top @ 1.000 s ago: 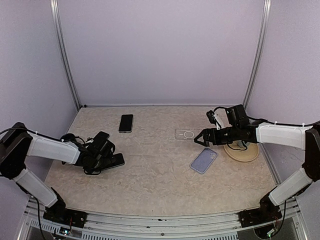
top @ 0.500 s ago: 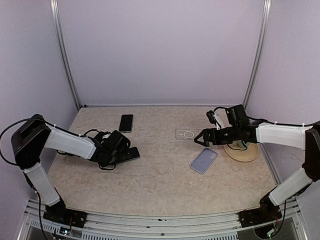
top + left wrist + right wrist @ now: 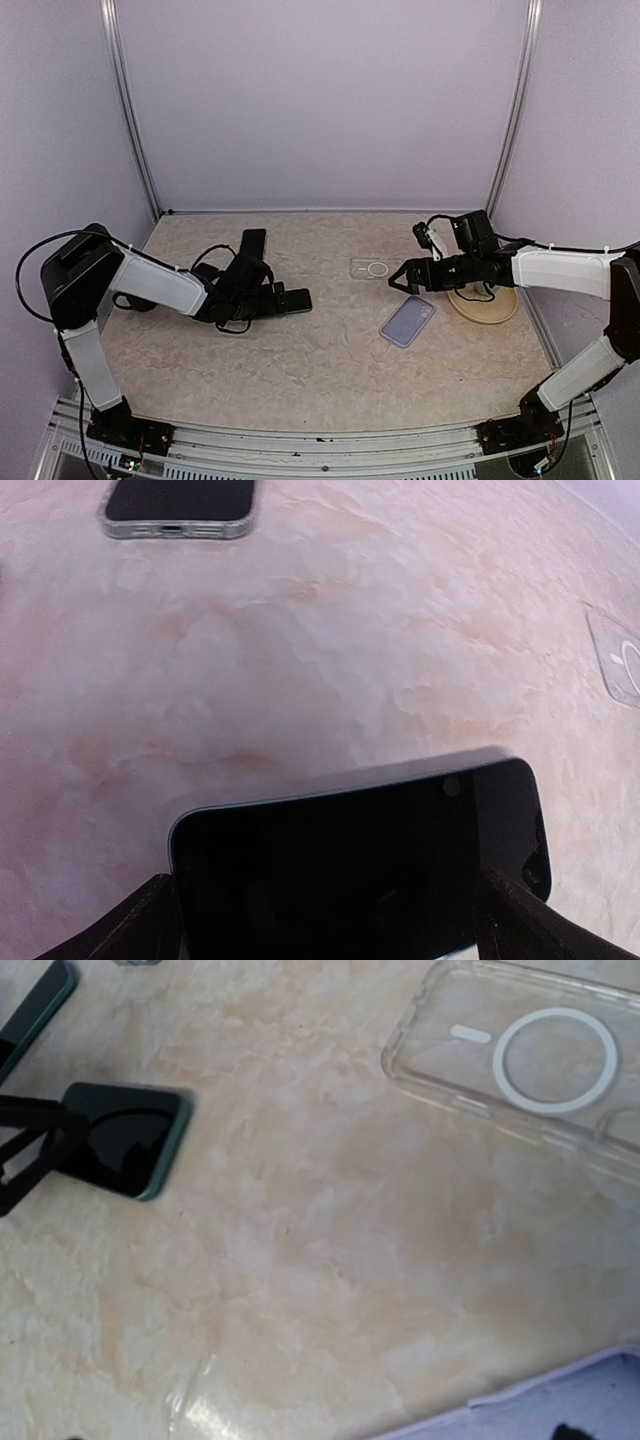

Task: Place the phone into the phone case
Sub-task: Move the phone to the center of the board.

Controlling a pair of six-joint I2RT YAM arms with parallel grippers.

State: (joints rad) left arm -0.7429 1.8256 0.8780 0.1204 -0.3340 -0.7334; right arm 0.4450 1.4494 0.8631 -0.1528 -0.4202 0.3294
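One slim, glossy black phone (image 3: 360, 865)

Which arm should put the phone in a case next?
Left, probably. The left fingers are open around the phone, whose free end points toward the clear case. The right fingers hang open and empty near the clear case and the purple case.

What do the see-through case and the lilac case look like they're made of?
Clear case: probably glossy transparent plastic; the tabletop shows through it and its edges catch the light. Lilac case: opaque and matte, likely silicone or soft plastic; no glare shows on it.
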